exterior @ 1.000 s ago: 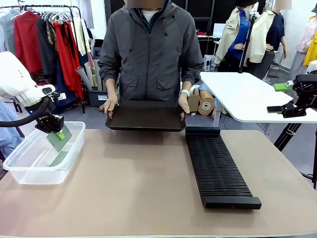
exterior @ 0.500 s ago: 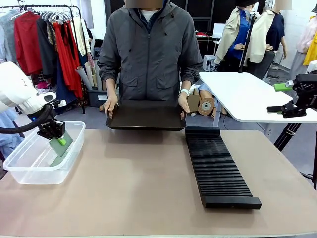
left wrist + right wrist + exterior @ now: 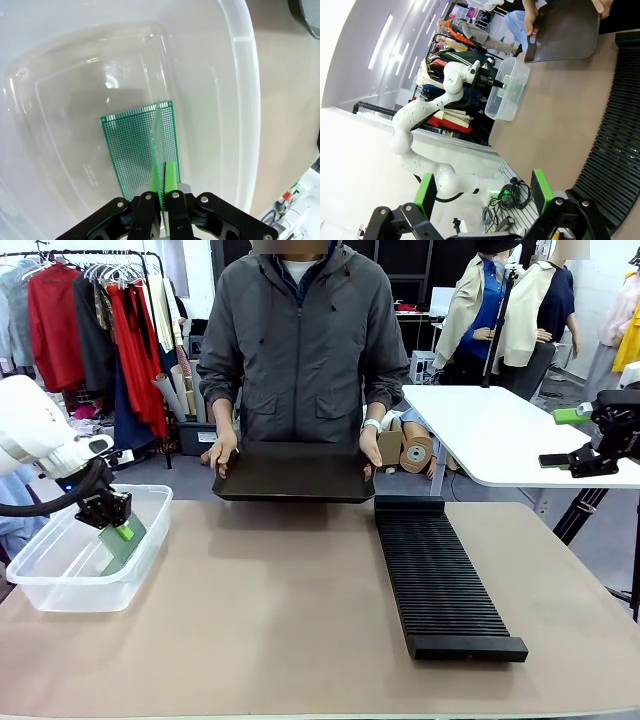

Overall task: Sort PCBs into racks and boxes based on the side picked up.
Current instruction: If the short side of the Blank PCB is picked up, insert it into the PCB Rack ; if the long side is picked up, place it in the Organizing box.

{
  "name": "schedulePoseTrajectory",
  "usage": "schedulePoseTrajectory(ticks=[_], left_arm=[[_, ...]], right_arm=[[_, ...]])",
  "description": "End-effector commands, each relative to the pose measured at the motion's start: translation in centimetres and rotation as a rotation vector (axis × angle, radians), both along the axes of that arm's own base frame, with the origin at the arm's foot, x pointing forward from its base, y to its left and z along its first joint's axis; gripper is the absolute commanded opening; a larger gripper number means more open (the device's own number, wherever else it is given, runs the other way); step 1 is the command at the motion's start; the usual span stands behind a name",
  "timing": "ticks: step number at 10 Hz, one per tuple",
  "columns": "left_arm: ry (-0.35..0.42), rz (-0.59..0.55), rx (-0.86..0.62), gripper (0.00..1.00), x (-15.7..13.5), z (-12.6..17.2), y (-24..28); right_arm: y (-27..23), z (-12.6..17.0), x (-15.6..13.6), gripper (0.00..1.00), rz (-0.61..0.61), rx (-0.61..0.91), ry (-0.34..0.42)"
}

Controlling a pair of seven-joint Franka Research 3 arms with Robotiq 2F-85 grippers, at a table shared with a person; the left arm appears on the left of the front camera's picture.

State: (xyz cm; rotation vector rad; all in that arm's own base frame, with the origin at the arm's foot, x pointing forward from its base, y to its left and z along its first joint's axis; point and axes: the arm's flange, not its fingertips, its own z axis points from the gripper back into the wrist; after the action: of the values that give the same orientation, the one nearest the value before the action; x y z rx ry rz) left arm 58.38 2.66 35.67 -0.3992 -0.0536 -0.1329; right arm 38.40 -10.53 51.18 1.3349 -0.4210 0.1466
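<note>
My left gripper (image 3: 120, 529) is down inside the clear box (image 3: 50, 585) at the table's left, shut on a green PCB (image 3: 123, 543) held upright. In the left wrist view the held PCB (image 3: 159, 150) shows edge-on between the green pads of my left gripper (image 3: 161, 189), just above a second green PCB (image 3: 131, 150) lying flat on the floor of the box (image 3: 240, 75). The long black slotted rack (image 3: 438, 580) lies right of centre. My right gripper (image 3: 566, 438) hangs open at the far right, above and beyond the table; its own view shows that gripper (image 3: 483, 192) with nothing between the pads.
A person at the far side holds a flat black tray (image 3: 295, 473) in both hands at the table's far edge. A white side table (image 3: 500, 435) stands behind on the right. Bare tan tabletop (image 3: 270, 620) lies between box and rack.
My left gripper has sunk lower into the box with the PCB, bringing it close to the board on the bottom. The right arm and the person's tray have stayed put.
</note>
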Motion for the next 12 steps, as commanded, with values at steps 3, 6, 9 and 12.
schedulePoseTrajectory(ticks=[3,6,9,12], left_arm=[[-0.026,0.012,-0.001,0.72,0.3,0.8,0.3],[-0.043,0.021,0.014,1.00,0.1,2.2,0.3],[-0.083,0.025,0.062,1.00,-1.0,5.2,0.3],[-0.109,0.021,0.092,1.00,-1.9,6.9,0.2]], right_arm=[[0.1,0.0,-0.2,1.00,-0.006,-0.004,-0.017],[0.1,0.0,-0.2,1.00,-0.006,-0.004,-0.017],[0.1,0.0,-0.2,1.00,-0.006,-0.004,-0.017],[0.1,0.0,-0.2,1.00,-0.006,-0.004,-0.017]])
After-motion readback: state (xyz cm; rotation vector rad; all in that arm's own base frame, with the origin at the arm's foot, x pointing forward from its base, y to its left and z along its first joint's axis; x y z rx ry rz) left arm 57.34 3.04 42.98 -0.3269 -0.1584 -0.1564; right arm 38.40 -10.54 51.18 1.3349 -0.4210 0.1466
